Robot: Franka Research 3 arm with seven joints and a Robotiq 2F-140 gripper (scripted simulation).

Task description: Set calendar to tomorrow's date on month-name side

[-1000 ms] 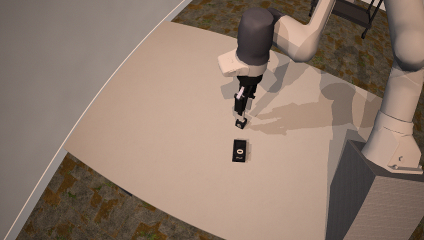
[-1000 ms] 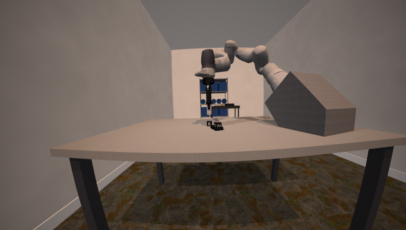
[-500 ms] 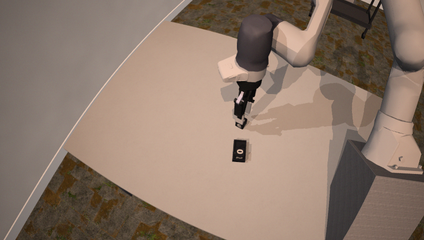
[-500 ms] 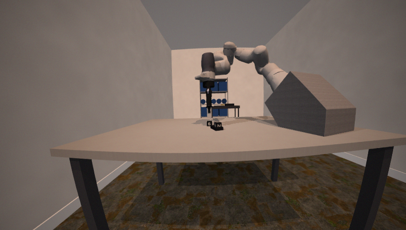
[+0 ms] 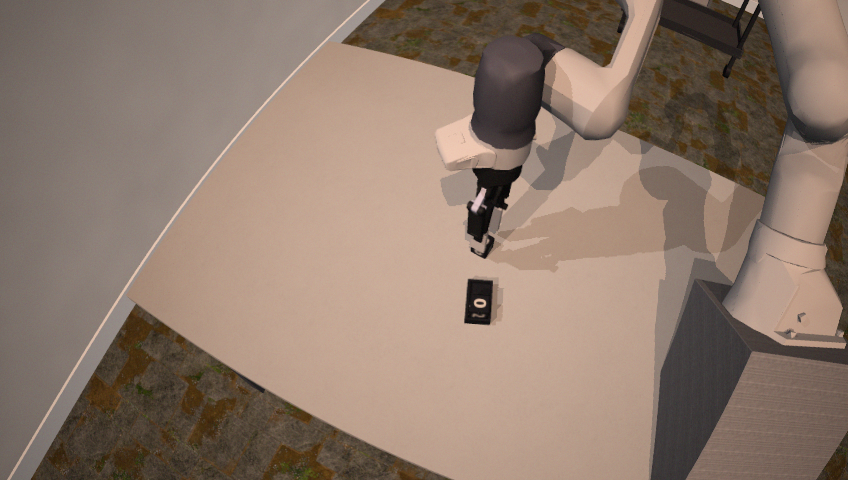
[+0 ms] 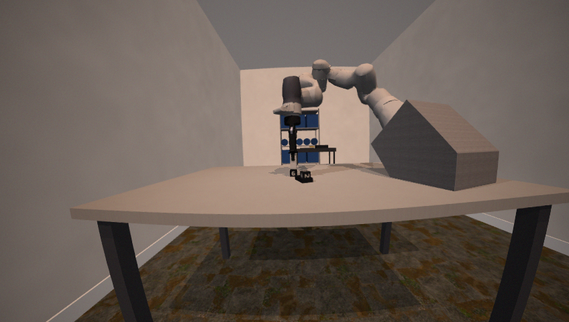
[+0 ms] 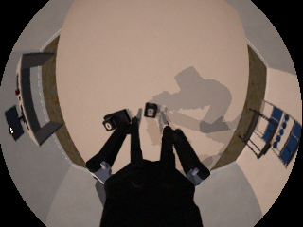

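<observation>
Hovering low over the middle of the bench (image 5: 327, 237), the gripper (image 5: 483, 243) points straight down from the pale arm (image 5: 595, 89), and its fingers are only narrowly spread with nothing pinched between them. Right under the fingertips stands the loose cube (image 6: 293, 172), flat on the bench top, showing a white 6 toward the long front edge. From the side view I cannot tell whether the fingertips touch it. Just beside that cube, on the front-edge side, lies the black tray (image 5: 479, 287), flat on the bench and pointing lengthwise at the gripper. One cube (image 5: 479, 304) sits in the tray's half nearer the front edge, a white 0 on its top face. Both tray and loose cube are mid-bench, well apart from the curved edge along the wall. The grey pedestal (image 5: 743, 404) fills the corner where the arm is mounted.
</observation>
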